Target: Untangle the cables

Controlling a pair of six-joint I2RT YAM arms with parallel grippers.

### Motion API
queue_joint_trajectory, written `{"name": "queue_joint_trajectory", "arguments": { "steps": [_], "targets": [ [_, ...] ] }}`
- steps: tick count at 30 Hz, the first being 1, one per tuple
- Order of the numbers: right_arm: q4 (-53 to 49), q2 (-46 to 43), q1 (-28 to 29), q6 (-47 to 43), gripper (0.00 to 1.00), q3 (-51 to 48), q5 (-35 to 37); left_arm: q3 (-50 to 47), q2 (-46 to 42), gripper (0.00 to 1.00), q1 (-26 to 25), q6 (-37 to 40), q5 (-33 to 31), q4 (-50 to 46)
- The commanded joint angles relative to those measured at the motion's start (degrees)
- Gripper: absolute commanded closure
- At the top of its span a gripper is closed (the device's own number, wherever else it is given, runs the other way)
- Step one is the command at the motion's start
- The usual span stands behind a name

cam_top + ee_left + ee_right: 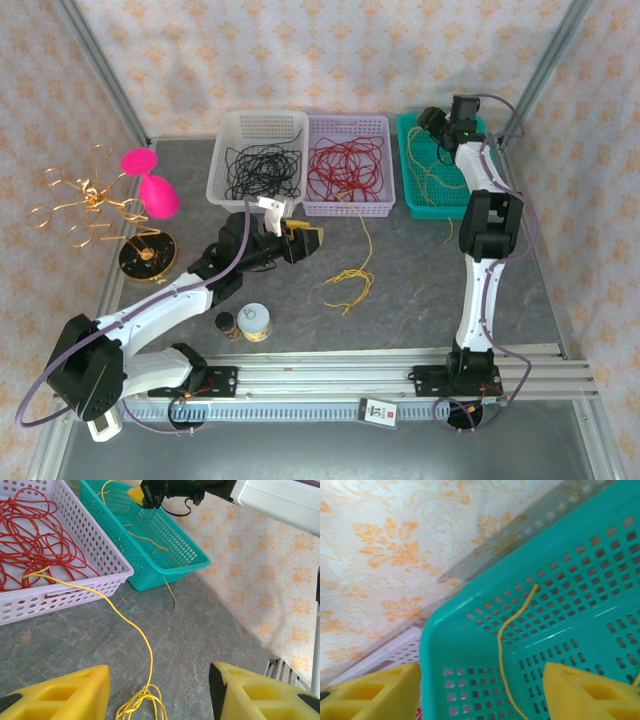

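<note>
So the small tangle of thin yellow cables [350,285] is sitting on the grey marbled tabletop [420,290], out in front of the baskets and roughly between the two arms. One long yellow strand [125,620] runs from the knot up over the front wall of the lilac plastic basket [348,208] and ends among the red wires [345,165] in there. On the left wrist cam the knot shows at the bottom edge, in the gap between the chunky yellow fingers [65,695].

The left end effector [303,240] is released, jaws wide apart with nothing in them. It's parked to the left of the tangle and aimed at it.

The right end effector [433,122] is way at the back over the teal plastic basket [430,212], also spread open and holding nothing. Its wrist cam looks down on a single yellow wire [502,650] lying against the perforated teal plastic. Another yellow strand [170,592] drapes over that basket's front wall onto the tabletop.

The white plastic basket [225,185] on the left holds black wires [260,170]. Off to the far left there's a gold looped-wire ornament [85,200] and a pink egg-shaped thing [155,190]. A small light-lidded jar [255,322] sits near the left arm.
</note>
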Motion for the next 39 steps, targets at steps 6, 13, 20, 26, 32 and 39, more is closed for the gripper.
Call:
{"name": "queue_joint_trajectory", "arguments": {
  "steps": [6,13,20,26,32,39],
  "targets": [
    [-3.30,3.00,0.04,-0.72,0.47,-0.97,4.08,-0.44,0.61,0.44,-0.23,-1.33,1.65,3.71],
    [10.45,-0.62,-1.33,8.67,0.73,-17.34,1.07,-1.09,-0.08,0.44,-0.28,-1.48,1.63,3.88],
    [18.94,-2.30,-1.38,10.54,0.62,-24.06,-1.89,-1.67,-0.77,0.44,-0.24,-1.44,1.42,3.47],
    [14.40,-4.57,-0.91,7.82,0.47,-18.60,-3.16,-2.27,-0.21,0.44,-0.26,-2.61,1.87,5.92],
    [10.06,-6.83,-0.66,5.87,0.44,-14.37,-1.46,-2.05,0.50,0.44,-0.30,-3.22,2.83,7.00],
    [7.71,-10.29,-0.41,2.43,0.44,-13.46,0.60,-2.43,-1.38,0.44,-0.31,-2.47,1.81,5.60]
  ]
}}
